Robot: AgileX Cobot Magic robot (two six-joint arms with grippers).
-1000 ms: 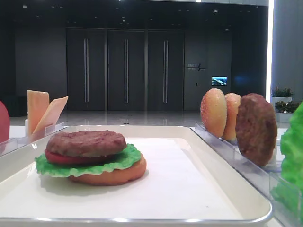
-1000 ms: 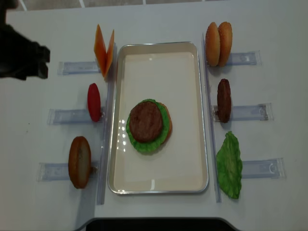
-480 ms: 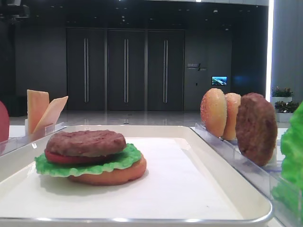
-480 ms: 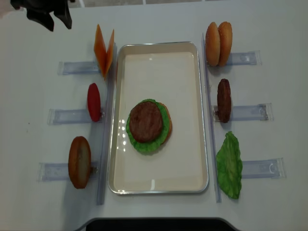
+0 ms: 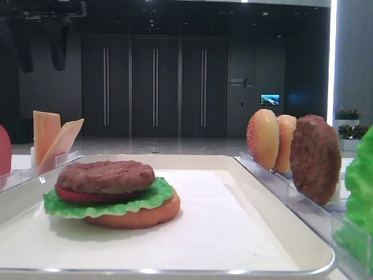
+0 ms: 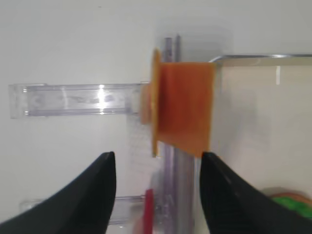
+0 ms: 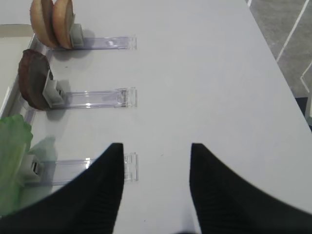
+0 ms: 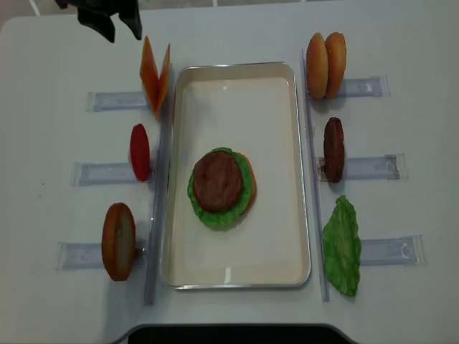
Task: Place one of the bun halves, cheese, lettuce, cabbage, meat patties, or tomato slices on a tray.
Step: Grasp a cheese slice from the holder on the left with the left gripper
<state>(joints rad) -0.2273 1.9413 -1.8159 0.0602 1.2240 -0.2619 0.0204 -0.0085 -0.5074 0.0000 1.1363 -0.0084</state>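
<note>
The cream-white tray (image 8: 301, 179) holds a stack (image 8: 221, 188) of bun half, lettuce, tomato and a brown meat patty on top. Two cheese slices (image 8: 155, 75) lean in a V in a clear rack just left of the tray's far corner. My left gripper (image 8: 107, 18) hovers behind and left of them, open and empty. In the left wrist view the cheese (image 6: 185, 109) lies ahead of the gripper (image 6: 158, 163), with a tomato slice (image 6: 147, 209) between the fingers' lines. My right gripper (image 7: 156, 148) is open over bare table, right of the lettuce (image 7: 12, 161).
On the left racks stand a tomato slice (image 8: 140, 152) and a bun half (image 8: 118, 241). Along the right racks are two bun halves (image 8: 326, 64), a meat patty (image 8: 333, 149) and a lettuce leaf (image 8: 342, 245). Long clear racks (image 8: 156, 215) flank both tray sides.
My left gripper has swung from the left table area up and rightward along the far edge, ending close to the cheese rack. Its jaws stayed open. Nothing on the table moved.
</note>
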